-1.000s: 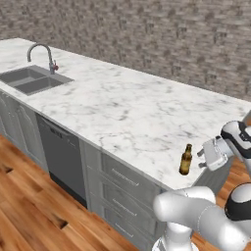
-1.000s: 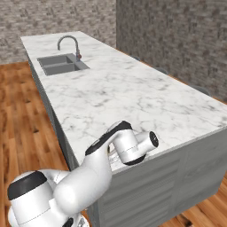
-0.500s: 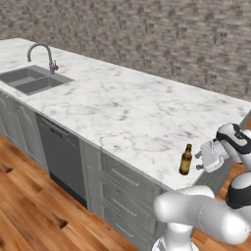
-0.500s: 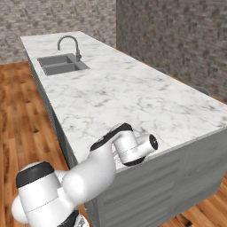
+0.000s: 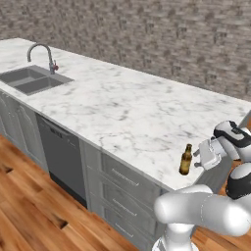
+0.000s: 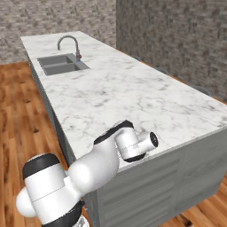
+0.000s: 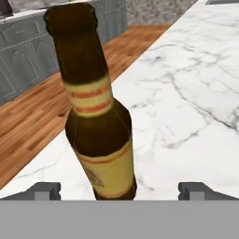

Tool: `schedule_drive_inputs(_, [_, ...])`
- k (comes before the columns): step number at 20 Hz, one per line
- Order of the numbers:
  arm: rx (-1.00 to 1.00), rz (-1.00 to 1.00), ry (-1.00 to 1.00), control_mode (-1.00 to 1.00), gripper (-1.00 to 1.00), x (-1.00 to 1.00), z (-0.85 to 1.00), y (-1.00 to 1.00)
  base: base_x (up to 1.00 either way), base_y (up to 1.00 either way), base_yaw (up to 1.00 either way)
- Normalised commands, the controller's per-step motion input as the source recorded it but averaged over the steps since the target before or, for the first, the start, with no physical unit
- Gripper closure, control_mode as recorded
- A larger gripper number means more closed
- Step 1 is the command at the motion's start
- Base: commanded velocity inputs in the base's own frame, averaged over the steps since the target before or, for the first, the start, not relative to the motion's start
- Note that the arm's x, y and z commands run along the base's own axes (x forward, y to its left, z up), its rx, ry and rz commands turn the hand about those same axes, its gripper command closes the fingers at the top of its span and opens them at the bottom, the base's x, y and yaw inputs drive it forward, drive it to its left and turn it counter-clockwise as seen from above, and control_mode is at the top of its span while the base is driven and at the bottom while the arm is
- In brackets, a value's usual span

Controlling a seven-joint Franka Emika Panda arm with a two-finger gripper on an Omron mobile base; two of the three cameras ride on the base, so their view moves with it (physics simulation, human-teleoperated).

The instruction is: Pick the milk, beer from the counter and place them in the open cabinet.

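From the hand view I have the beer (image 7: 98, 116) dead centre and close, standing upright on the counter (image 7: 186, 93) near its front edge, with its pale yellow label facing me and the dark cap at the top of the picture. My gripper (image 7: 119, 190) is spread wide: one fingertip (image 7: 44, 190) sits low on the left of the bottle and the other low on the right, both clear of the glass, so nothing is pinched. In the left base view the bottle (image 5: 185, 160) stands near the front edge of the marble slab (image 5: 122, 108), toward its right end, and the gripper (image 5: 200, 158) is just beside it on the right, level with the bottle's body. The sink (image 5: 29, 81) and its curved faucet (image 5: 43, 55) are well apart from this, at the far left end of the slab. Grey drawers (image 5: 122, 181) run under the top, and a wood floor (image 5: 29, 211) lies below. In the right base view my arm (image 6: 102, 159) bends over the near edge of the counter (image 6: 133, 93). Behind the bottle in the hand view I see grey arched-panel doors (image 7: 28, 51) across the floor.
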Motion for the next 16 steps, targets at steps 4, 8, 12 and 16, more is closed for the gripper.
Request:
schedule_drive_inputs(4, [0.01,0.00,0.00,-1.00,-1.00,-0.14,-0.14,0.00,0.00,0.00,0.00])
schedule_drive_inputs(8, [0.08,0.01,0.00,-1.00,-1.00,-0.06,-0.08,0.00,0.00,0.00,0.00])
schedule_drive_inputs(12, [0.15,0.02,0.00,-1.00,-1.00,0.00,-0.02,0.00,0.00,0.00,0.00])
schedule_drive_inputs(16, [0.13,0.04,0.00,-1.00,-1.00,0.00,-0.05,0.00,0.00,0.00,0.00])
